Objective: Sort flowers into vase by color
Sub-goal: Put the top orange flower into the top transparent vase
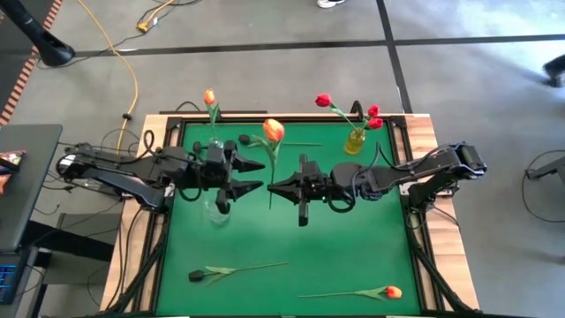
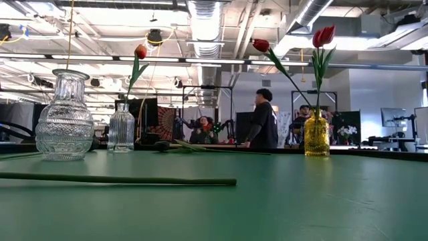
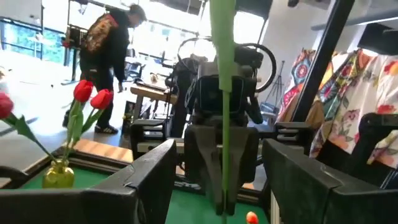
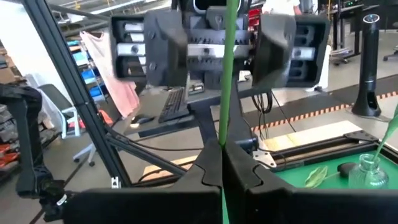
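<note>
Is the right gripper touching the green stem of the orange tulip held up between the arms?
Touching: in the right wrist view, the right gripper is shut on the orange tulip's green stem.

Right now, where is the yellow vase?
In the high view the yellow vase stands near the table's far edge on the right arm's side, holding red tulips, just beyond the right arm.

A green worktop [image 1: 291, 247] with a wooden border sits on a grey floor crossed by dark tape lines. A yellow cable [image 1: 132, 79] snakes over the floor beyond the worktop's far left corner. In the low view, a person in dark clothes [image 2: 263, 120] stands in the room behind, under exposed ceiling ducts [image 2: 204, 20]. The left wrist view shows a person in a dark jacket [image 3: 109, 56] and colourful patterned cloths [image 3: 364, 93] hanging nearby.
</note>
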`<state>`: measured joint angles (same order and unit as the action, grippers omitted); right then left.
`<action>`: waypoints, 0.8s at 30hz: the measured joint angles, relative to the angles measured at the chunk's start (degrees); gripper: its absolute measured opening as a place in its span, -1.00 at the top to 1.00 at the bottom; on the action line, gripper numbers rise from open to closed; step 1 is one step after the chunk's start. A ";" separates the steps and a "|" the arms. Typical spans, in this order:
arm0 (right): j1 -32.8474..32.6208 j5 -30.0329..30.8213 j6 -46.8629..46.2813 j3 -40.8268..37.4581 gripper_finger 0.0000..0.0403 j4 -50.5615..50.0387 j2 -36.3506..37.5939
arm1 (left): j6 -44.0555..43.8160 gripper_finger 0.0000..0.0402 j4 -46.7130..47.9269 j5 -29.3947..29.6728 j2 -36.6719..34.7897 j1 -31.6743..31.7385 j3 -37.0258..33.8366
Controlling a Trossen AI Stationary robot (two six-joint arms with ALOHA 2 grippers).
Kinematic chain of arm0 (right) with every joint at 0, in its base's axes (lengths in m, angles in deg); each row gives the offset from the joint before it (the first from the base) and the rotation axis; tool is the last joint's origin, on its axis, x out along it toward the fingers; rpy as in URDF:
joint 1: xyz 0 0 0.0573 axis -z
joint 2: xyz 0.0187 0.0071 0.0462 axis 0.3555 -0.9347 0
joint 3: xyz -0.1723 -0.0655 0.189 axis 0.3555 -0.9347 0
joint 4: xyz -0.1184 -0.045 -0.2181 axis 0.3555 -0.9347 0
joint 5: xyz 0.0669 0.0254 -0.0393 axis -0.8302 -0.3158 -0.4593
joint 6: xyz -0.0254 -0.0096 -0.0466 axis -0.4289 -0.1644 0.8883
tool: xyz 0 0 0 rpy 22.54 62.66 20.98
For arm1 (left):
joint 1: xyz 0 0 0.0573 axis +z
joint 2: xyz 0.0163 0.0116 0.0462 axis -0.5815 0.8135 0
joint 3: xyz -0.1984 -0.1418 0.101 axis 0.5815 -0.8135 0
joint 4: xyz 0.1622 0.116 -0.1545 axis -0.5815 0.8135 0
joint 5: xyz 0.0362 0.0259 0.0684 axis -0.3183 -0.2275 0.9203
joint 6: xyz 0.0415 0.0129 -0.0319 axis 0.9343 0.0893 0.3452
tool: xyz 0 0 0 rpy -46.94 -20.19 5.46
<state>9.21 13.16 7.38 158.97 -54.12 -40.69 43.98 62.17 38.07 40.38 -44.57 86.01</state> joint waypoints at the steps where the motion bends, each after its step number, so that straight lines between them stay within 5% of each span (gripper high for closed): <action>1: 0.00 0.01 0.00 0.00 0.90 -0.11 0.00 | -0.32 -0.12 -0.37 0.46 0.70 0.00 0.06; 8: 0.02 0.03 -0.02 0.00 0.90 -1.03 0.00 | -0.71 -0.12 -8.03 -1.21 5.21 0.00 0.01; 24: 0.09 0.10 -0.11 0.00 0.88 -1.80 0.00 | -2.40 0.00 -6.08 1.24 5.44 0.05 0.01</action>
<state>9.30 13.26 7.27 158.97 -55.92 -40.69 41.58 56.09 39.31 45.82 -44.53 86.02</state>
